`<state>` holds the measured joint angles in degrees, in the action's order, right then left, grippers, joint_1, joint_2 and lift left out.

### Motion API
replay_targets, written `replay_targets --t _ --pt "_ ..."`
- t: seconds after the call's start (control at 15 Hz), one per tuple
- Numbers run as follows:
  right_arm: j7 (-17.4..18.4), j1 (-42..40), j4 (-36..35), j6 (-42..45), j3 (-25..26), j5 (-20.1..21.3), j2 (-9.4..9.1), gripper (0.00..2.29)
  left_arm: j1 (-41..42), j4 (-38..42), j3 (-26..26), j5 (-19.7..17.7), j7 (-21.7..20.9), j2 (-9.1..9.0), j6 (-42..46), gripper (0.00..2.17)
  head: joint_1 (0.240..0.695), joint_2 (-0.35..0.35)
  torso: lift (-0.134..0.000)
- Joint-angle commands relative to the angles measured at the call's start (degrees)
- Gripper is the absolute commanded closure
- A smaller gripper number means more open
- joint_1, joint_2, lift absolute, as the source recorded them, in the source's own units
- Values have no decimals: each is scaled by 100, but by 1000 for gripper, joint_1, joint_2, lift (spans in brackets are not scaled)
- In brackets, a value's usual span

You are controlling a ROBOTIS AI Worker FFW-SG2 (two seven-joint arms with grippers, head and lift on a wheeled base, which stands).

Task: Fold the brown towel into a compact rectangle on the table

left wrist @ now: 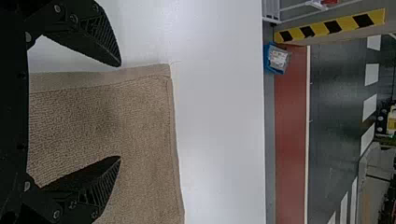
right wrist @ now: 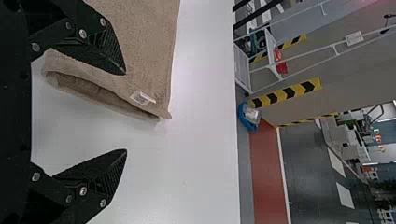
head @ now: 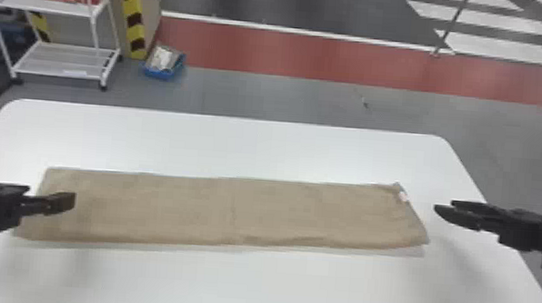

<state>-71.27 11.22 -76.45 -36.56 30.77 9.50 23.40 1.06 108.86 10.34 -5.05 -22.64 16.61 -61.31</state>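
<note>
This looks like an industrial hall or workshop floor rather than a home. Under the jaws of the left gripper (head: 52, 195) and right gripper (head: 444, 206) is a plain white table (head: 238, 146). Far ahead of the left jaws stand a white wheeled rack (head: 62, 61) and a surface edged with black-and-yellow hazard tape (head: 133, 20), a blue bin (head: 163, 74) near its foot. Farther off, ahead of the space between both pairs of jaws, a red lane (head: 313, 58) crosses the grey floor (head: 265, 93); broad white stripes (head: 484, 18) lie beyond the right jaws.
</note>
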Motion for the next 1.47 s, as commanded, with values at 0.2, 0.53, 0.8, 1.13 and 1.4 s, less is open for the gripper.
replay_targets --t 0.2,0.53,0.8,1.13,1.4 --pt "-1 -58 -19 74 70 -10 -46 343 52 12 11 -31 -21 0 -18 215 695 -148 -124" --pt "-1 -76 -54 91 105 -53 -55 343 52 30 3 -40 -47 0 -18 218 695 -149 -124" --pt "-18 -85 -54 144 122 -71 -46 343 61 30 11 -31 -56 9 -18 329 695 -151 -124" --pt "-18 -85 -28 232 114 -80 -55 343 52 21 38 22 -56 18 -18 329 695 -150 -124" --pt "-1 -85 -10 302 70 -62 -72 343 -44 -199 55 83 -39 88 0 329 695 -136 -124"
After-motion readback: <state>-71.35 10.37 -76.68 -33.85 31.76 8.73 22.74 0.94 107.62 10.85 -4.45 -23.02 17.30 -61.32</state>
